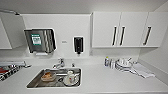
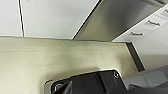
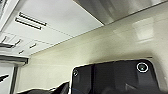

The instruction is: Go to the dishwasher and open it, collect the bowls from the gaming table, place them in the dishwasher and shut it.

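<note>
You're facing a white counter (image 1: 100, 80): paper towel dispenser (image 1: 40, 40) on the wall at left, steel sink (image 1: 56, 78) with used dishes below, upper cabinets (image 1: 125, 29) right. Both wrists hang low near the pale floor (image 2: 50, 62), beside the dishwasher (image 2: 117, 20)'s steel front; finger state can't be told.

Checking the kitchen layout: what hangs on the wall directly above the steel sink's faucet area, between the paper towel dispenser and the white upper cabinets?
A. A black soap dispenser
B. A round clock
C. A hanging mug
A: a small black soap dispenser is mounted on the white wall there, above the stainless-steel sink.
</note>
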Controlling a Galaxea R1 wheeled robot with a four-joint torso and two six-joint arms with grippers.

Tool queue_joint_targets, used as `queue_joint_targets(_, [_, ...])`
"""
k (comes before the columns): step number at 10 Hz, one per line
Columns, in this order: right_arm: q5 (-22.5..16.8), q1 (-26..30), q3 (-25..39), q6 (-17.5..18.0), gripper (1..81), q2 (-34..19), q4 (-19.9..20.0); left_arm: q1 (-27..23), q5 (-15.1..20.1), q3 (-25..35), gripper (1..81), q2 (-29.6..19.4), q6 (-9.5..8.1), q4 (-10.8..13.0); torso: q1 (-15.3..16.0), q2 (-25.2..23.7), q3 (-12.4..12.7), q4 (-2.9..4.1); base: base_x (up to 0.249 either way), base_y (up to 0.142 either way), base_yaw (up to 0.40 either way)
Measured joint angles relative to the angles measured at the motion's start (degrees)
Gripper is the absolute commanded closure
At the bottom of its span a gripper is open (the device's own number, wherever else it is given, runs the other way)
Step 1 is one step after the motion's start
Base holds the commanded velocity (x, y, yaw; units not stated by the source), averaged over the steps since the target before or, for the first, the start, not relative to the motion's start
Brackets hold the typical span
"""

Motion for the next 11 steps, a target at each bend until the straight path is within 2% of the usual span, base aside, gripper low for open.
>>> queue_joint_targets(3, [-0.6, 3.1, 1.7, 2.9, 1.0, -2.7, 0.2, -2.7, -0.9, 12.7, 1.0, -9.5, -0.04, 0.0, 3.6, -6.0, -0.6, 0.0, 0.0, 0.0, 0.0])
queue_joint_targets(5, [-1.2, 5.0, 3.8, 4.9, 1.0, -4.2, 0.2, -3.2, -1.1, 18.1, 1.0, -15.9, 0.02, 0.0, 5.8, -9.5, -3.7, 0.0, 0.0, 0.0, 0.0])
queue_joint_targets(8, [-1.2, 8.5, 7.8, 6.8, 1.0, -7.2, 0.2, -4.9, -2.3, 23.5, 1.0, -20.7, -0.04, 0.1, 9.3, -15.0, -8.9, 0.0, 0.0, 0.0, 0.0])
queue_joint_targets(10, [-1.2, 9.2, 9.1, 7.2, 1.0, -8.0, 0.2, -9.0, -2.3, 24.4, 1.0, -21.2, -0.22, 0.3, 11.3, -18.2, -9.7, 0.0, 0.0, 0.0, 0.0])
queue_joint_targets(11, [-1.4, 9.2, 9.2, 7.2, 1.0, -7.9, 0.2, -11.9, -1.4, 24.9, 1.0, -21.5, -1.24, 0.3, 12.6, -20.2, -9.9, 0.0, 0.0, 0.0, 0.0])
